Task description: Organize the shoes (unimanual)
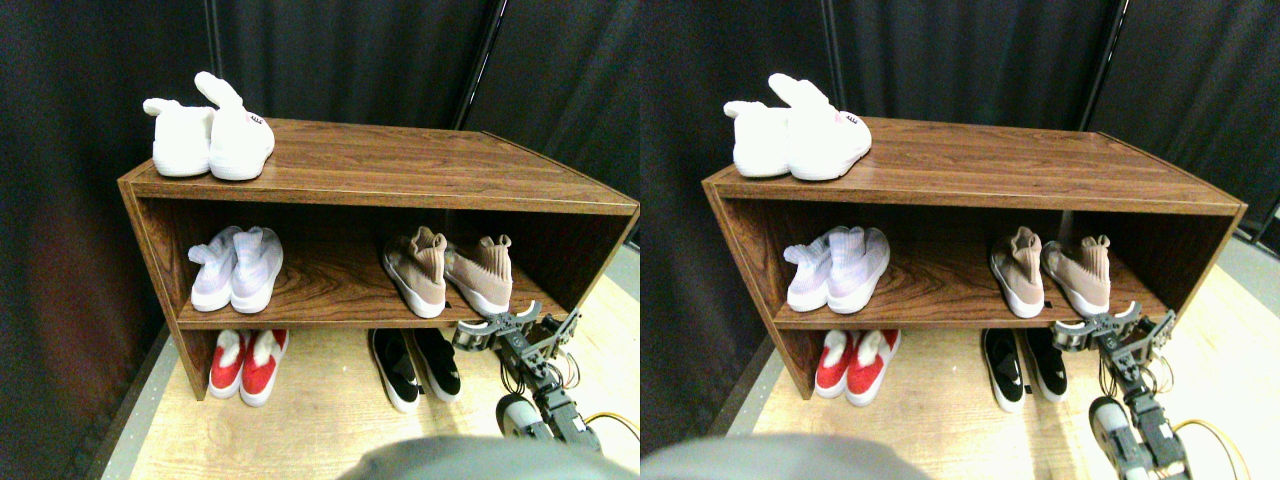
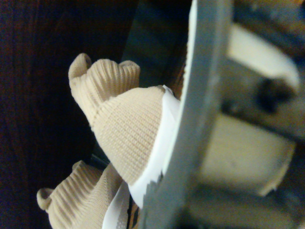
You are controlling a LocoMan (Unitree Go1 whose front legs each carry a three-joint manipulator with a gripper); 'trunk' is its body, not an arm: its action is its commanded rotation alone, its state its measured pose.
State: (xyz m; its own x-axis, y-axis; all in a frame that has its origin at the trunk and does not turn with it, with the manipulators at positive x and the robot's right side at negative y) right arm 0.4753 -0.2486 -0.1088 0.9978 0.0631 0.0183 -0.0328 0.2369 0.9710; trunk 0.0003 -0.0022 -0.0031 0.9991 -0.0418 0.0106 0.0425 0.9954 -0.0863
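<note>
Two tan knit sneakers (image 1: 415, 275) (image 1: 482, 272) stand side by side on the right of the rack's middle shelf (image 1: 330, 295), heels toward me. In the wrist view the nearer tan sneaker (image 2: 128, 129) fills the middle, its white sole edge against the blurred grey jaw, and the other tan sneaker (image 2: 76, 205) lies beside it. The black slip-ons (image 1: 395, 365) (image 1: 438, 362) sit as a pair on the floor under the shelf. My right gripper (image 1: 515, 328) hangs just before the shelf's front edge, below the right tan sneaker's heel, its jaws spread and holding nothing.
Fluffy white bunny slippers (image 1: 210, 130) rest on the rack's top left. Lavender sneakers (image 1: 238, 268) occupy the middle shelf's left side, with red slippers (image 1: 248, 362) on the floor beneath. Dark curtains hang behind. A yellow cable (image 1: 612, 420) trails by my arm.
</note>
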